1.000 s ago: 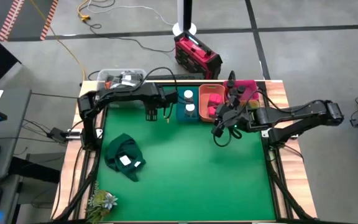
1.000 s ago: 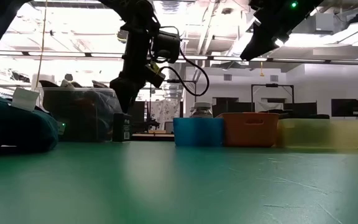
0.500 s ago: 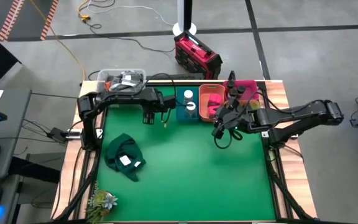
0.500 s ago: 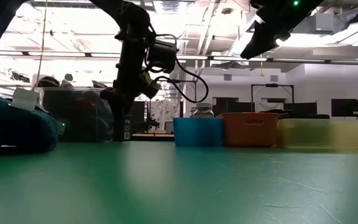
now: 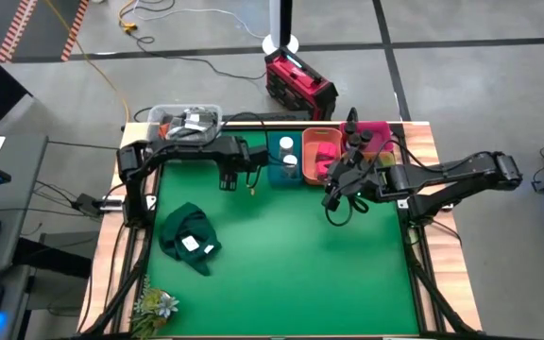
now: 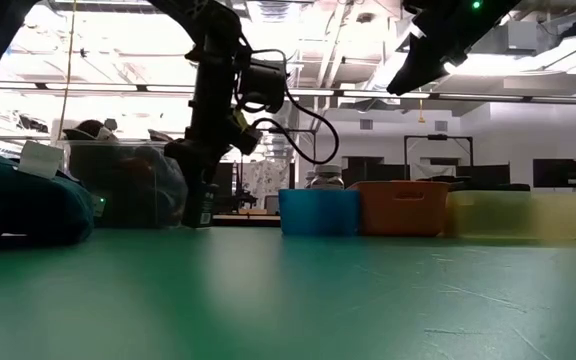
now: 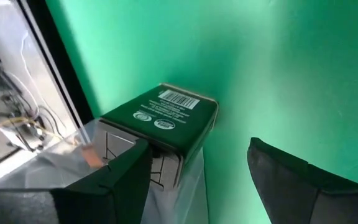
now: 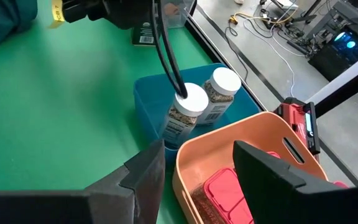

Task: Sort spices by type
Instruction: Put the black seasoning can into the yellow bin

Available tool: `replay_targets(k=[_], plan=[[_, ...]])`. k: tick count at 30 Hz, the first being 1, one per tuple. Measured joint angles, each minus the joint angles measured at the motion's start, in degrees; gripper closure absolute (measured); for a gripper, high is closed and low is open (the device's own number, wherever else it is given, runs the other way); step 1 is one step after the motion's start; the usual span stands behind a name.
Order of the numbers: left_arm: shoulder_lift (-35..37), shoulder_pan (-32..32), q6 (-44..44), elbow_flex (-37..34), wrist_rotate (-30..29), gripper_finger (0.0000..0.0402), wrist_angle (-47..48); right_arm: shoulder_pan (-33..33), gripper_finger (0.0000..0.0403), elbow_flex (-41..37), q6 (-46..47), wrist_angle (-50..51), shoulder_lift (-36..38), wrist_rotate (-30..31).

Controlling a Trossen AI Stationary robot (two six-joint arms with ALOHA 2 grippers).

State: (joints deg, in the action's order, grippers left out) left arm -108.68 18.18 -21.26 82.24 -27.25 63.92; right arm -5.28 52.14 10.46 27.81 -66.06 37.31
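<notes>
**High view: my left gripper at a dark tin by the back edge, my right one raised near the bins**

High view first: my left gripper [image 5: 227, 178] reaches down at the back left of the green table mat [image 5: 281, 255], just in front of the clear plastic tub of grey clutter [image 5: 185, 119]. From my left wrist, a dark green rectangular tin with a white barcode label [image 7: 160, 118] stands on the mat between my two dark fingers [image 7: 114, 183], which are spread apart. One finger is at the tin's side; whether it touches I cannot tell. The other finger is clear of it. The tin sits right by the clear tub's wall. In the low view my left gripper [image 6: 200, 190] hangs down to the mat in front of that tub.

My right gripper [image 5: 338, 198] hovers above the mat, just in front of the bins. Its fingers [image 8: 142, 180] stand apart with nothing between them.

Along the back edge stands a row of bins. A blue plastic bin [image 5: 284, 159] holds two white-capped clear jars of spice [image 8: 189, 112]. Beside it an orange plastic bin [image 5: 317, 151] holds red-pink flat boxes [image 8: 225, 190]. A pink bin [image 5: 378, 132] comes next, partly hidden by my right arm.

A crumpled dark green cloth with a white label [image 5: 189, 238] lies at the left of the mat, well apart from both grippers.
</notes>
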Motion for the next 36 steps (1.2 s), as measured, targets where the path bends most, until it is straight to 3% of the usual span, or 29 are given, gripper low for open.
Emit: replay_targets(k=[4, 9, 20, 27, 36], plan=[[-0.07, 1.1, 2.51, 0.16, -0.44, 0.0152, 1.97, 0.0, 0.0184, 0.0, 0.02, -0.02, 0.0, 0.01], [-0.46, 1.0, -0.32, 2.38, -1.7, 0.0152, 2.82, 0.19, 0.0184, 0.0, 0.02, -0.36, 0.0, 0.01], [-0.33, 4.89, 1.03, 5.03, -1.99, 0.0153, -1.99, 0.0, 0.0184, 0.0, 0.13, -0.66, 0.0, 0.01], [-0.33, 7.2, -4.49, 5.07, -12.21, 0.0153, -11.53, 0.07, 0.0184, 0.0, 0.11, -0.9, 0.0, 0.01], [-0.22, 11.17, -12.1, 5.05, -14.62, 0.0153, -19.31, 0.04, 0.0184, 0.0, 0.07, -0.87, 0.0, 0.01]])
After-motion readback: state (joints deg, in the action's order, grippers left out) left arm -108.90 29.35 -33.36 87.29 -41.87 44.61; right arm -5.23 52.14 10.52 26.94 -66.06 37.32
